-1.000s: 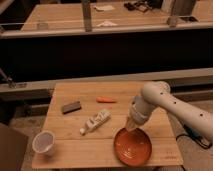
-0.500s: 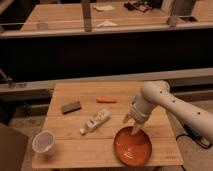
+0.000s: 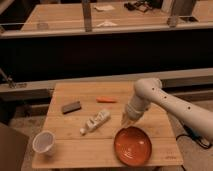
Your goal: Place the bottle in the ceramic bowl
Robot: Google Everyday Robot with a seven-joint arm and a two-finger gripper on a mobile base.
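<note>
One arm (image 3: 170,102) in view, white, reaching in from the right and bending down over the wooden table (image 3: 90,92).

Gripper (image 3: 127,120): pointing down over the right half of the table, just at the far-left rim of the ceramic bowl (image 3: 134,147), between the bowl and the bottle. Can't tell from this angle whether it's spread or pressed together. Nothing visibly pinched in it.

Bottle (image 3: 95,121): pale, lying on its side on the wood about mid-table. It's left of the gripper with a clear gap, no contact. Long axis runs diagonally, near-left to far-right. Not in the bowl and not touching it; the bowl sits to its near-right.

Bowl: orange-red, shallow, sitting flat at the near-right of the table, close to the near edge. It's the widest item on the table.

Other stuff on the table, all apart from each other:
- white cup (image 3: 43,142), upright, mouth up, near-left corner, well apart from the bottle
- dark flat block (image 3: 71,107), far-left of the bottle
- small orange piece (image 3: 106,99), lying flat just beyond the bottle, near the far middle

Behind the table: a dark barrier (image 3: 75,55) across the scene, then a long wooden counter (image 3: 60,15) with some papers on it.
</note>
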